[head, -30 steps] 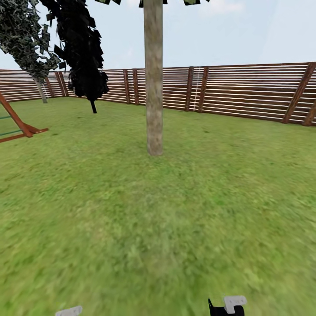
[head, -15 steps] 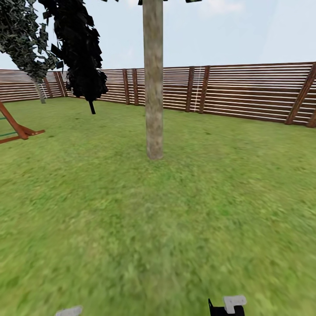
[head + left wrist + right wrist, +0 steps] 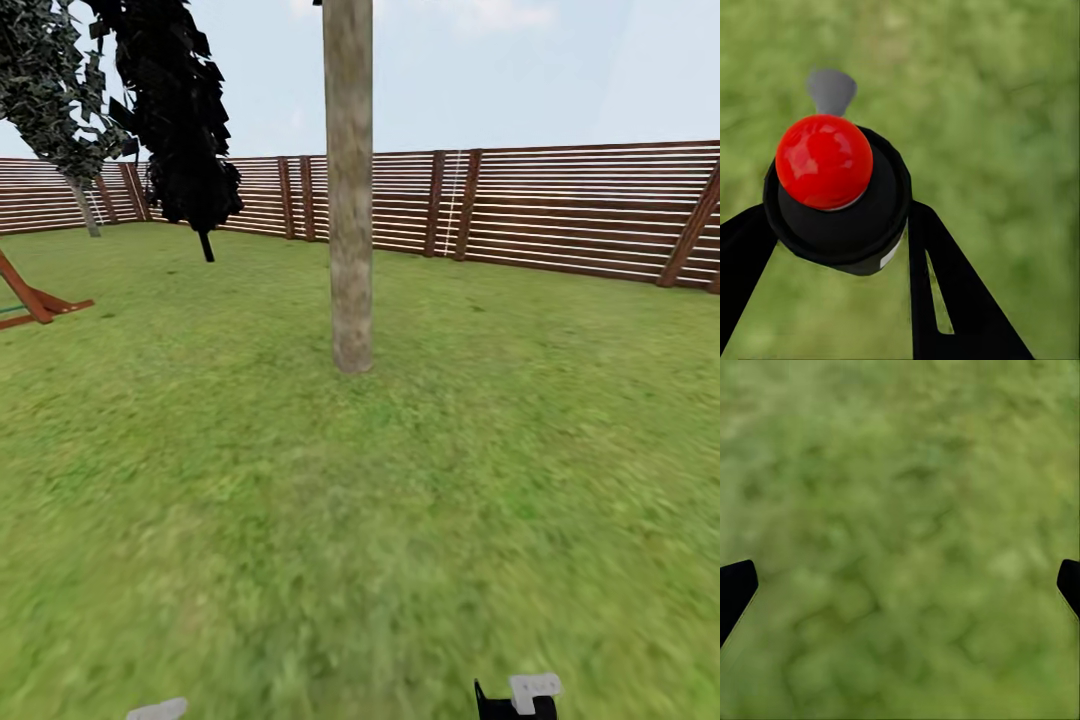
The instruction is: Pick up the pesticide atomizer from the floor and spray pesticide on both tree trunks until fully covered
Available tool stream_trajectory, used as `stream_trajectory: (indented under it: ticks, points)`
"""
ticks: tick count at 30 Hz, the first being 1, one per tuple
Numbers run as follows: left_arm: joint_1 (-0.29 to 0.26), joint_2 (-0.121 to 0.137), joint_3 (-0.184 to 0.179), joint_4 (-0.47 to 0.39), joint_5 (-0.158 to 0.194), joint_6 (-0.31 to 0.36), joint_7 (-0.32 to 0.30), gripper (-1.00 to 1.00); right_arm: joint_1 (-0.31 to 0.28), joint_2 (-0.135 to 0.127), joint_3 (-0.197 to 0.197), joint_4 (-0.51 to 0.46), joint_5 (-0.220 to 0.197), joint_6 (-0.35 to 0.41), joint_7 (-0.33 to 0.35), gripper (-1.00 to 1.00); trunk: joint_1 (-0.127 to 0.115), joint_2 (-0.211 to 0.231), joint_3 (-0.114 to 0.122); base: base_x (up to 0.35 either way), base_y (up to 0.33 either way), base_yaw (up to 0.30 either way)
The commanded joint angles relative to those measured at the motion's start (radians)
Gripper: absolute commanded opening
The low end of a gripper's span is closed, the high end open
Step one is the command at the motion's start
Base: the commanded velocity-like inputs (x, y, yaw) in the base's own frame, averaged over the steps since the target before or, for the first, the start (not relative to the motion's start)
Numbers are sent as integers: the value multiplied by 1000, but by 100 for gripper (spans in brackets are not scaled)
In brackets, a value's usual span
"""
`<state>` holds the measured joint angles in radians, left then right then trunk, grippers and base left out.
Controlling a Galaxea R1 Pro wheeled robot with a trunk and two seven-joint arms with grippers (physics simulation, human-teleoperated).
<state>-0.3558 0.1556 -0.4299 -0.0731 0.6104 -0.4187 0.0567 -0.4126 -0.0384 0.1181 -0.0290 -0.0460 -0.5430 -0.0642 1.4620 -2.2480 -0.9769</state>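
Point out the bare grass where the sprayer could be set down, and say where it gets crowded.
Open grass runs from the robot to the trunk, and a wider patch lies right of the trunk up to the fence. Crowded at the far left: a red frame, the black tree and a leafy tree. The left gripper holds the sprayer.
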Motion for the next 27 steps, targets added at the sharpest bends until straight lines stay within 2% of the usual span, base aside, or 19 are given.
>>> stream_trajectory:
  ticks: [1, 27]
  points:
    - [0, 0, 0, 0, 0, 0, 0, -100, 0, 0, 0, 0, 0, 0, 0, 100, 0, 0, 0, 339, 0, 0]
    - [1, 0, 0, 0, 0, 0, 0, -100, 0, -1, 0, 1, 0, 0, -2, 100, 0, 0, 0, 339, 0, 0]
